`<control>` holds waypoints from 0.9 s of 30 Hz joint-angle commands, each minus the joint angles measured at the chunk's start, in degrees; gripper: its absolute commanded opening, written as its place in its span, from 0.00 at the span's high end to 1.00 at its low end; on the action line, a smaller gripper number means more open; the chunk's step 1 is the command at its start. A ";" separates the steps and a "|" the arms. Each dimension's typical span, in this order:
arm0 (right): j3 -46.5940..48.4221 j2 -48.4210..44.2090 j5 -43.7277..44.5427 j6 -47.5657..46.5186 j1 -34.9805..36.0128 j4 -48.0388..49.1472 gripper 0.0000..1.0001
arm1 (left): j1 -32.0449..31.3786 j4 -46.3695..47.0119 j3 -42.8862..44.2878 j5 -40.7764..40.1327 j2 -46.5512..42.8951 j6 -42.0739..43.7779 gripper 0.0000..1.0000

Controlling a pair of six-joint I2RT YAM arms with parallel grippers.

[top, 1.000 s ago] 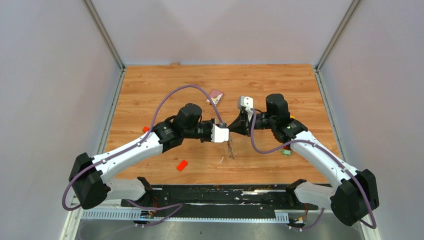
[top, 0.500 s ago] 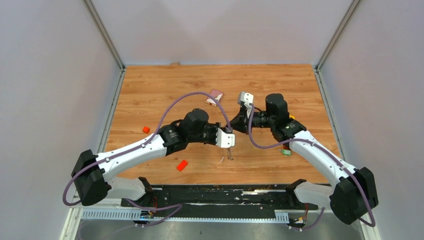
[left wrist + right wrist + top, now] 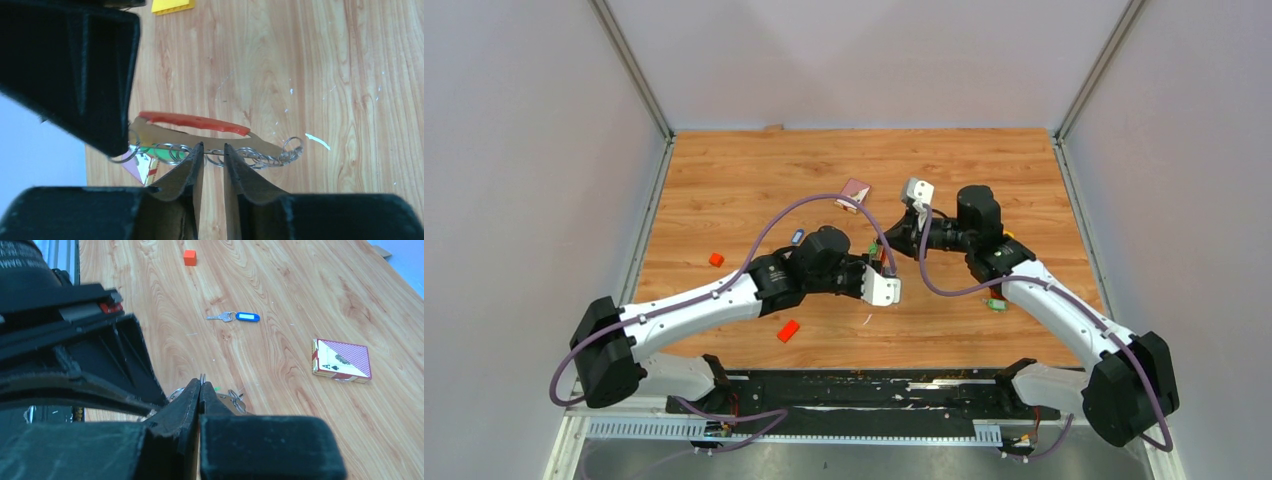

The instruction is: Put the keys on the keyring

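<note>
Two robot arms met over the middle of a wooden desk (image 3: pixel 724 190), with the keyring (image 3: pixel 210 141) caught between them, its red strap lying alongside a dark jagged strip strung with wire loops. The left end effector (image 3: pixel 213 152) was narrow, its tips slightly open at the loops and not gripping them. The right end effector (image 3: pixel 200 387) was pressed tight on one thin loop that stood up between its tips. This looked like the threading step, one side steadying the bunch while the other worked a loop. A green tag (image 3: pixel 140 149) showed beside the loops, though I could not tell whether it was already threaded. The blue-tagged key (image 3: pixel 235 316) lay loose on the desk, well apart. The next move, I judged, called for prising a loop open and bringing a loose key's hole to it. The left arm (image 3: pixel 694 300) stretched low and nearly straight toward the centre. The right arm (image 3: pixel 1054 305) was bent at the elbow, its wrist turned inward to face the other.
</note>
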 commanded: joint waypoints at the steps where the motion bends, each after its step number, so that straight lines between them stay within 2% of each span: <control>1: -0.44 -1.99 -4.34 -3.79 -1.02 3.00 1.00 | 0.73 0.05 -0.60 -2.12 -5.02 0.11 0.68; 5: -0.60 -2.83 -9.83 -8.39 -1.68 1.29 1.00 | 4.60 -1.19 -1.30 1.89 -8.60 -1.74 0.58; 9: -0.17 -3.06 -14.88 -12.14 -1.94 -1.19 1.00 | 9.05 -0.91 -0.90 9.45 -10.41 -4.83 0.54; 14: 0.82 -2.57 -20.81 -14.32 -2.06 -4.45 1.00 | 10.89 0.78 0.89 15.86 -8.15 -8.28 0.56; 21: 1.34 -2.14 -23.73 -15.78 -2.10 -6.41 1.00 | 11.06 2.31 2.56 26.21 -4.50 -11.52 0.60; 27: 1.45 -2.02 -24.32 -16.41 -2.08 -7.10 1.00 | 11.11 3.29 2.44 28.01 -3.60 -12.76 0.65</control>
